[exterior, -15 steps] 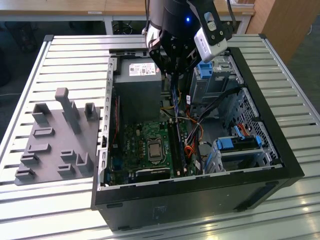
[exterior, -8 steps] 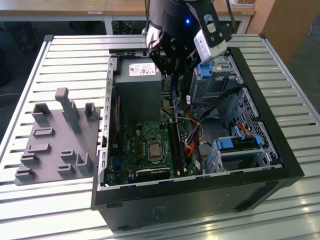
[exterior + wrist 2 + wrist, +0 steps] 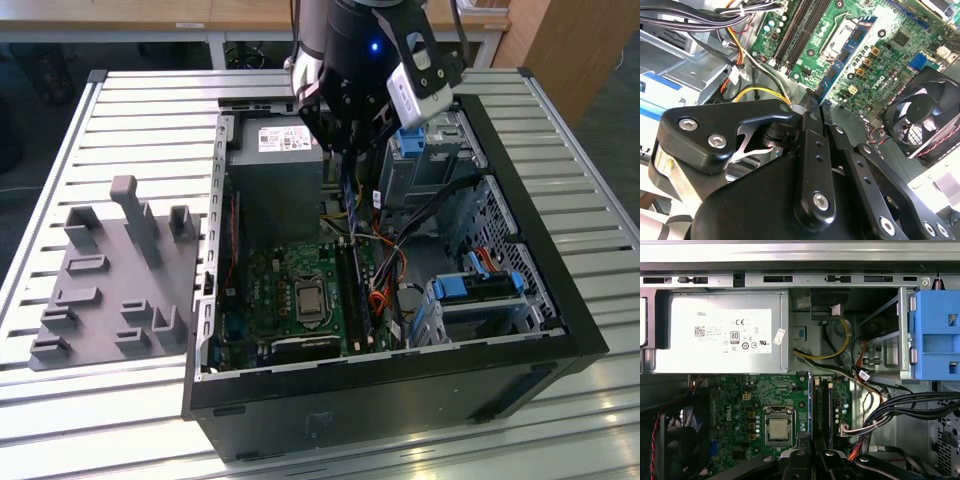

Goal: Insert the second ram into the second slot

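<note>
My gripper [image 3: 344, 150] hangs over the open computer case [image 3: 560, 300], shut on the second ram [image 3: 346, 195], a thin blue stick held edge-on and pointing down. In the second wrist view the ram [image 3: 850, 55] reaches out from between the black fingers [image 3: 810, 125] across the green motherboard [image 3: 890, 55]. In the first wrist view its blue edge [image 3: 810, 400] lines up beside the dark memory slots [image 3: 823, 405]. The slots [image 3: 352, 290] lie below the stick, and its lower end is clear of them. I cannot tell which slot it is over.
A grey power supply [image 3: 275, 180] sits to the left of the gripper. Cable bundles [image 3: 420, 215] and blue drive bays [image 3: 480, 285] crowd the exterior view's right. The processor socket [image 3: 308, 300] and a fan [image 3: 915, 115] lie to the left of the slots. A grey fixture plate [image 3: 110, 290] lies on the slatted table.
</note>
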Tool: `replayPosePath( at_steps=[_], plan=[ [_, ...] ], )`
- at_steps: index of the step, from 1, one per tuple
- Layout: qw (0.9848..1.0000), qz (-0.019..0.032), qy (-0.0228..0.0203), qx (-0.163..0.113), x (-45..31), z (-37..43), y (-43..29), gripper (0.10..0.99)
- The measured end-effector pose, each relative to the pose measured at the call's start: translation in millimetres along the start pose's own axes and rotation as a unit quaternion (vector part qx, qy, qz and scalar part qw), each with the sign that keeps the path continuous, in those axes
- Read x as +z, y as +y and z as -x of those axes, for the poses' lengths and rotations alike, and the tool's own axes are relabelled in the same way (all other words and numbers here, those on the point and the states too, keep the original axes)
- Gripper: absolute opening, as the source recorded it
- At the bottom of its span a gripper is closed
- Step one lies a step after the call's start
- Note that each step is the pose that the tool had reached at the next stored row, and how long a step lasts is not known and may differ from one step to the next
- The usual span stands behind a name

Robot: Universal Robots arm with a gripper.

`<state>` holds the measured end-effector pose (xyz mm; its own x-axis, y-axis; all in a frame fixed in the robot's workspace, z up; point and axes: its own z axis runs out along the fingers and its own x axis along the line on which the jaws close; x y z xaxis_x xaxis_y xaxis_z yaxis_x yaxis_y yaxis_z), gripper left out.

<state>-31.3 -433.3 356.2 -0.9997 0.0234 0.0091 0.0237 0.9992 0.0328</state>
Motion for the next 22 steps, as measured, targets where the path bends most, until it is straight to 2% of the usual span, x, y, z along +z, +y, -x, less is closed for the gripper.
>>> replayPosePath(
  at_steps=[22],
  plan=[
    [1.0000, -0.0001, 0.0000, 0.000, 10.2, 0.1, -0.7, 0.137]
  ],
)
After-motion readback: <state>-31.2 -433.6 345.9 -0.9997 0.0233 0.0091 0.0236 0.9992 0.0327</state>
